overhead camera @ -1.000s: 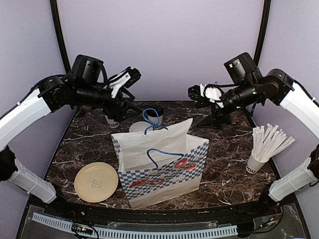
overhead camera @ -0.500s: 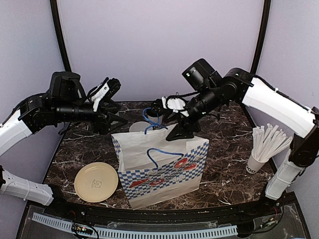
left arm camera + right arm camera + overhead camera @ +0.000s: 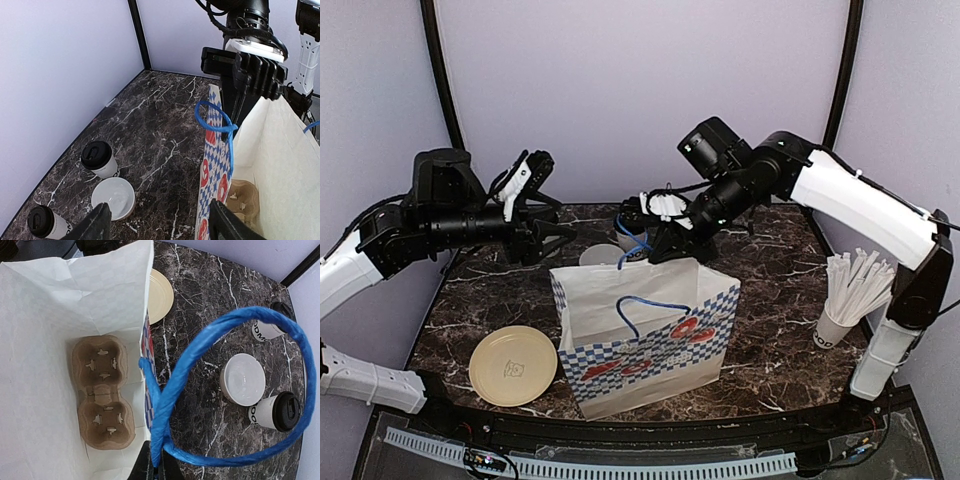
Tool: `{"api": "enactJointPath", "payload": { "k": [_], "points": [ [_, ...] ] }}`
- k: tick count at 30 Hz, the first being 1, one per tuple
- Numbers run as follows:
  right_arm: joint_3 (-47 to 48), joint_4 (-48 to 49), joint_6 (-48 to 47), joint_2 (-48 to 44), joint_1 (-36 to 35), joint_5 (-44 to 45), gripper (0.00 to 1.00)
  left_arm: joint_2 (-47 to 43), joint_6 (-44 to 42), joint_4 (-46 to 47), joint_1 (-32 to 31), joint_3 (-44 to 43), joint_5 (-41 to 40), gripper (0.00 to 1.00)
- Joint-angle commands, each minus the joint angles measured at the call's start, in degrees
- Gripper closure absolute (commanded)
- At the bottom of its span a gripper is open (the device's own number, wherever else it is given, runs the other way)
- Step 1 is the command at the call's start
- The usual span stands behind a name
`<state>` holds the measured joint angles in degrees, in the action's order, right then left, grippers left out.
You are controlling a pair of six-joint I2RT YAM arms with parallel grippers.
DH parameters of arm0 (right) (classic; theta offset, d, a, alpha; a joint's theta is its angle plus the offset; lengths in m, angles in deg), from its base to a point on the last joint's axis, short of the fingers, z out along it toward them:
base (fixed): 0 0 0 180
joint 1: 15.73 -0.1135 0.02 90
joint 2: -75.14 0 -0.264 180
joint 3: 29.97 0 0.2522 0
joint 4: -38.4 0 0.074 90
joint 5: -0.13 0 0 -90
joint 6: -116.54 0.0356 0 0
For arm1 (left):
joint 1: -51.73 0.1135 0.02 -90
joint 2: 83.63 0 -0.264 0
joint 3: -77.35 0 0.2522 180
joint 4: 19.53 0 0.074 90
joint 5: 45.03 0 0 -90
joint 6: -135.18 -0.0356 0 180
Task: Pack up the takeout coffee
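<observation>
Right gripper [image 3: 154, 466] moved in, pinched on blue handle [image 3: 250, 315] | left gripper [image 3: 160, 225] wide, apparently empty

Right gripper [image 3: 645, 214] apparently pinching rear blue handle [image 3: 624, 236] of bag [image 3: 650, 335]; left gripper [image 3: 560, 218] spread, apart.

you get soft, even light from overhead in all three views, with bright flat walls [image 3: 640, 90]. the paper bag [image 3: 650, 330] casts only a faint shadow on the marble table [image 3: 770, 290], and there is no hard glare. up close, the blue handle [image 3: 185, 365] looks slightly soft. the overhead view bends a little at its edges.
</observation>
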<state>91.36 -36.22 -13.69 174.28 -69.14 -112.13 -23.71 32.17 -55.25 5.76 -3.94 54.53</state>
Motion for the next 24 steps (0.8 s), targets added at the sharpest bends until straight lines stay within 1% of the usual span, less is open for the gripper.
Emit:
{"api": "enactJointPath", "payload": {
  "k": [1,7,14,16,19,24],
  "points": [
    [-0.5,-1.66,-0.89,-4.16,4.15,1.86,1.0,-0.47,-0.3,3.96,-0.01,1.43,-0.56,0.31],
    [-5.65,1.74,-0.57,-10.02,7.3,7.21,1.0,0.48,-1.31,5.48,-0.01,1.72,-0.93,0.3],
    [-9.37,6.31,1.31,-12.68,10.17,11.36,1.0,1.48,-1.49,6.32,-0.06,1.89,-0.51,0.31],
    [-9.81,6.38,1.52,-13.3,10.2,10.0,1.0,1.43,-1.49,6.39,-0.08,1.83,-0.36,0.3],
    [-10.73,4.71,1.47,-13.82,9.68,5.62,1.0,1.36,-1.56,6.33,-0.08,1.64,-0.73,0.3],
    [-11.64,0.65,1.59,-14.93,4.8,3.64,1.0,1.33,-1.71,5.78,-0.05,0.59,-2.22,0.3]
  ]
}}
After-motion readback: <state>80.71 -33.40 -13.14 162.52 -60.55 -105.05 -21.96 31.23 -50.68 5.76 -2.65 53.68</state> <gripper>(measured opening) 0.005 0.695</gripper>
